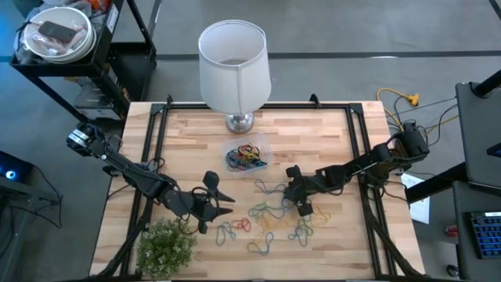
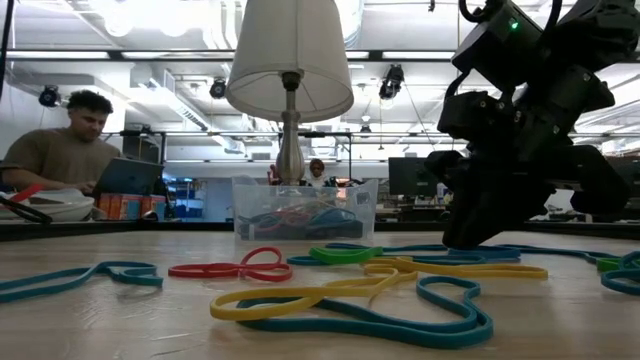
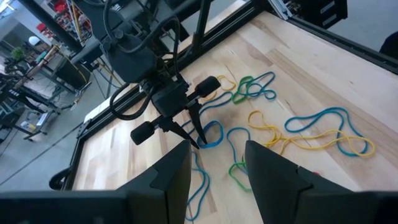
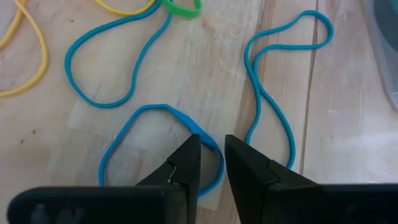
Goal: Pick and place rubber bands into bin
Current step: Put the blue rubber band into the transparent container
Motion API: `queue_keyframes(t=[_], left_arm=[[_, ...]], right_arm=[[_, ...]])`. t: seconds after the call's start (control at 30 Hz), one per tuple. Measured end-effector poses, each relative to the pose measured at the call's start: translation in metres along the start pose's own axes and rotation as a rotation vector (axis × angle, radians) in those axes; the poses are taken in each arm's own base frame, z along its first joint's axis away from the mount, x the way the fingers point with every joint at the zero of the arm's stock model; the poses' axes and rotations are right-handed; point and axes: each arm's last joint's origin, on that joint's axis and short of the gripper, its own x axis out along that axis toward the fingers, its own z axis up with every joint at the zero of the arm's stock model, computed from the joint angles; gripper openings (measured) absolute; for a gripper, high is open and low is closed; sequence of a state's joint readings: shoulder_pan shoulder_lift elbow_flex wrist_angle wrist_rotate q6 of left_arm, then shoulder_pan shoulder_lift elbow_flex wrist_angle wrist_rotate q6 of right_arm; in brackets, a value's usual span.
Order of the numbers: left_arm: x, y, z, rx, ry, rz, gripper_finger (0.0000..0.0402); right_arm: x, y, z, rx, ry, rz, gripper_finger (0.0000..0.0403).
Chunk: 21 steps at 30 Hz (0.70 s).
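Several rubber bands [image 1: 266, 219] in blue, yellow, green and red lie loose on the wooden table between the two arms. The see-through bin [image 1: 246, 157] stands behind them near the lamp, with a heap of bands inside. My right gripper [image 4: 212, 146] points steeply down at the table. It is open by a narrow gap, with a strand of a blue band [image 4: 161, 109] running through the gap. My left gripper [image 3: 217, 168] hangs open above the table's left half, facing the right arm, with nothing between its fingers. My right gripper comes from above, slanting from the table's right, and its fingertips [image 4: 194, 149] stand on either side of one strand of the blue band [image 4: 210, 142], across it. The band lies flat and slack on the table. Whether the fingertips touch it I cannot tell.
A white-shaded lamp [image 1: 233, 63] stands at the table's far edge, right behind the bin. A small green plant [image 1: 166, 247] sits at the near left corner. Black frame rails run along the table's sides. A person [image 2: 70, 140] sits beyond the table.
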State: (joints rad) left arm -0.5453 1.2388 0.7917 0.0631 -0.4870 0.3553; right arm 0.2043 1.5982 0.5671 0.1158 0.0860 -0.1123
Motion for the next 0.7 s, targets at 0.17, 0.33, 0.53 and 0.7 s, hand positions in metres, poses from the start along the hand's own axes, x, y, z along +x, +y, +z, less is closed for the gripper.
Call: queue_keyframes(t=[0.17,0.33,0.53,0.7], left_arm=[[0.0000,0.0000,-0.0001,0.000,0.000,0.000,0.0137],[0.0000,-0.0001,-0.0001,0.000,0.000,0.000,0.0137],[0.0002,-0.0006,-0.0013,0.002,0.003,-0.001,0.0137],[0.0003,-0.0011,-0.0024,0.002,0.004,-0.002,0.0137]], right_arm=[[-0.0001,-0.0001,0.0010,-0.015,-0.011,-0.001,0.0068],[-0.0004,0.0002,0.0036,-0.029,-0.033,0.000,0.0068],[-0.0003,0.0005,0.0000,0.003,0.005,0.005,0.0068],[-0.0002,0.0003,-0.0010,0.025,0.011,0.006,0.0068]])
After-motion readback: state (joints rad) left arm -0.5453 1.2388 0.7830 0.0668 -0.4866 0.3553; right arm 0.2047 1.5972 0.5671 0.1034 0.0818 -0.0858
